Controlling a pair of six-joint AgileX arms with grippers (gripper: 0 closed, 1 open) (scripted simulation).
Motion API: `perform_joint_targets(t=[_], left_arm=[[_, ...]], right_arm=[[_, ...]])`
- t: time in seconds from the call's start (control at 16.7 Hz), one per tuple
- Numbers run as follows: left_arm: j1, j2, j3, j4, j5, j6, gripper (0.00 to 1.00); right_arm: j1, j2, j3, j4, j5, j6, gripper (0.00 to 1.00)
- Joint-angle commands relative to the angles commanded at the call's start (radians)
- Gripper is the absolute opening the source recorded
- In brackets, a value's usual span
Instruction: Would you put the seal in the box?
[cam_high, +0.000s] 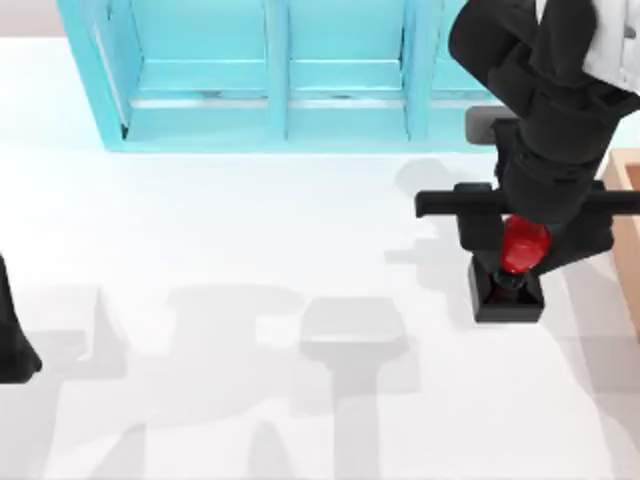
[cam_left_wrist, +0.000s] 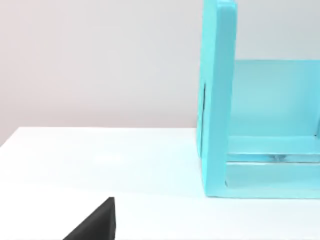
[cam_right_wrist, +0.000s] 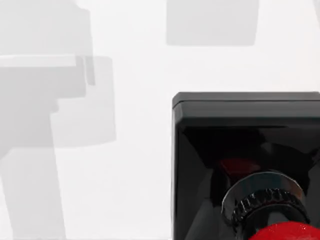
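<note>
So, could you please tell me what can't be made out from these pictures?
- Right gripper, top view: its own arm covers the fingers, so its hold on the seal is unclear.
- Box, top view: cut off by the right edge; inside hidden.
- Left gripper, top view: cut off at the left edge.

Your non-task inventory: one turquoise shelf unit (cam_high: 285, 75) with three open compartments, standing at the far edge; one plain white counter (cam_high: 250, 250) carrying it, with grey shadows across its near half.
</note>
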Motion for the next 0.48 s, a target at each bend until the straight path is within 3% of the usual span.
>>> perform_joint_targets(t=[0.48], left_arm=[[0.000,0.000,0.000,0.000,0.000,0.000,1.00]], right_arm=[[-0.066,0.006,0.030,-0.030,-0.001,-0.067,0.00]])
